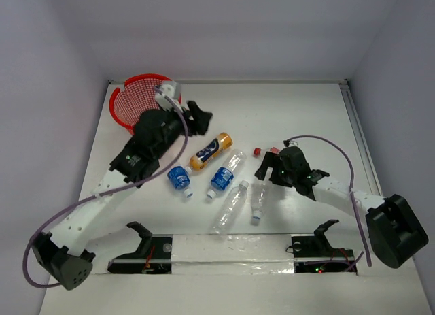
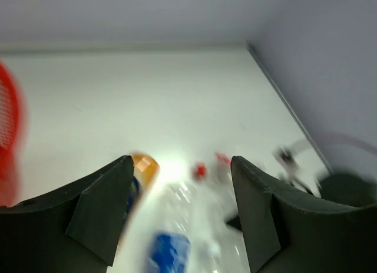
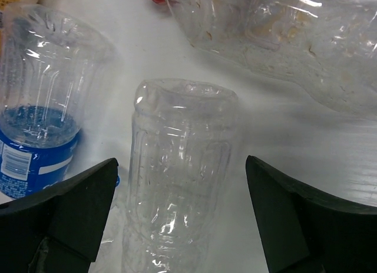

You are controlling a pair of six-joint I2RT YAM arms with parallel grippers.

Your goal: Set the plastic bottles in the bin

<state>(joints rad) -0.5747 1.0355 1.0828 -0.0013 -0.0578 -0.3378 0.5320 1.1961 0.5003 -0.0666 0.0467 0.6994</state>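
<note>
Bottles: thin clear ribbed plastic, some blue-labelled, one orange-and-blue. All lie scattered mid-desk, apart from the bin.
Bin: round red mesh, solid rim, far-left corner, partly behind the left arm.
Left fingers: apart, nothing between; that view is blurred.
Right fingers: apart, a clear bottle's base between them; contact unclear.
Only the right wrist view shows the dimpled bottoms.

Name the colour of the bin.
The bin is red mesh with a solid red rim; it shows best in the top external view.
</note>
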